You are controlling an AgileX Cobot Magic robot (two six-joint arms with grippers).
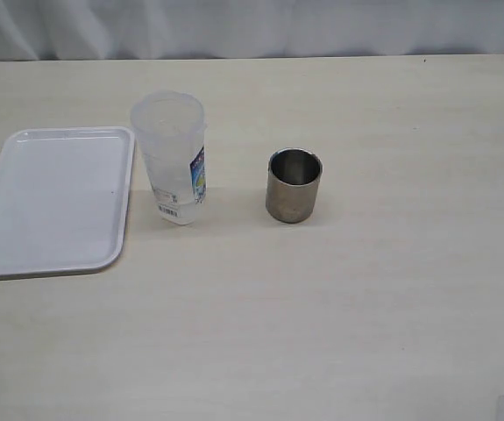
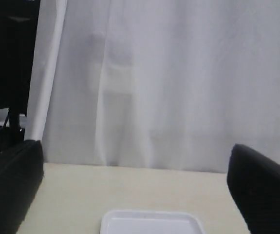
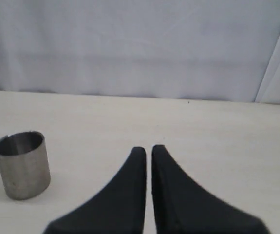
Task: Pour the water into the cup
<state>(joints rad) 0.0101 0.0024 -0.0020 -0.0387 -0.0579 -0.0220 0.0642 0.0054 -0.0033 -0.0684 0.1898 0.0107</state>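
Note:
The short brushed-steel cup (image 1: 294, 185) stands upright near the table's middle; it also shows in the right wrist view (image 3: 22, 165). A taller translucent plastic container (image 1: 173, 158) with a blue label and barcode stands upright to its left. The water cannot be made out. My left gripper (image 2: 135, 187) is open wide and empty, its black fingers (image 2: 10, 183) at the frame's sides, with the tray's far end between them. My right gripper (image 3: 149, 150) is shut and empty, over bare table beside the cup. Neither gripper shows in the exterior view.
A white rectangular tray (image 1: 54, 198) lies at the table's left, right beside the container; its end shows in the left wrist view (image 2: 152, 222). A white curtain (image 1: 252, 26) hangs behind the table's far edge.

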